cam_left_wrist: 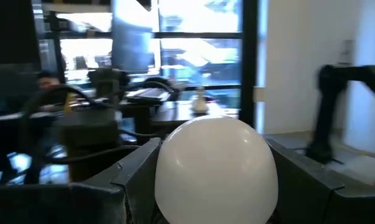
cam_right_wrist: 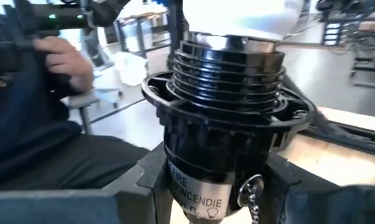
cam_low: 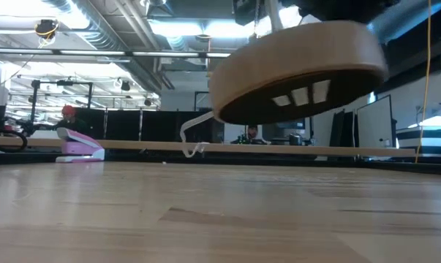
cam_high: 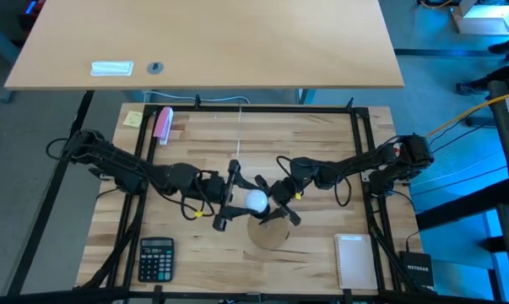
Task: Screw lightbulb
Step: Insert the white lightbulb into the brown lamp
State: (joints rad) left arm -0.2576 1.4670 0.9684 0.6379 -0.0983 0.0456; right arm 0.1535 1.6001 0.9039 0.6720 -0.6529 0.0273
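The white frosted lightbulb (cam_high: 256,201) is at the table's middle, between both grippers. Its silvery screw base (cam_right_wrist: 232,42) sits in the top of the black socket (cam_right_wrist: 219,143) of a round wooden disc (cam_high: 268,235). In the low view the disc (cam_low: 300,66) hangs tilted, clear of the table. My left gripper (cam_high: 244,200) is part open around the bulb's globe (cam_left_wrist: 215,168). My right gripper (cam_high: 277,211) is shut on the socket. My left gripper has the bulb's round globe (cam_left_wrist: 168,171) between its two fingers (cam_left_wrist: 134,171), one on each side. It comes level from the table's left. The bulb is clear of the table. My right gripper pinches the black socket's lower barrel (cam_right_wrist: 175,180) between its two fingers (cam_right_wrist: 143,186), below the wide collar. It comes from the table's right. The socket and its wooden disc are lifted clear of the table and tilted.
A calculator (cam_high: 156,257) lies front left and a white notepad (cam_high: 352,260) front right. A pink stapler (cam_high: 163,124) and a yellow note (cam_high: 133,118) are at the far left. A white cord (cam_high: 239,135) runs from the far edge. A person (cam_right_wrist: 44,93) sits beyond the table.
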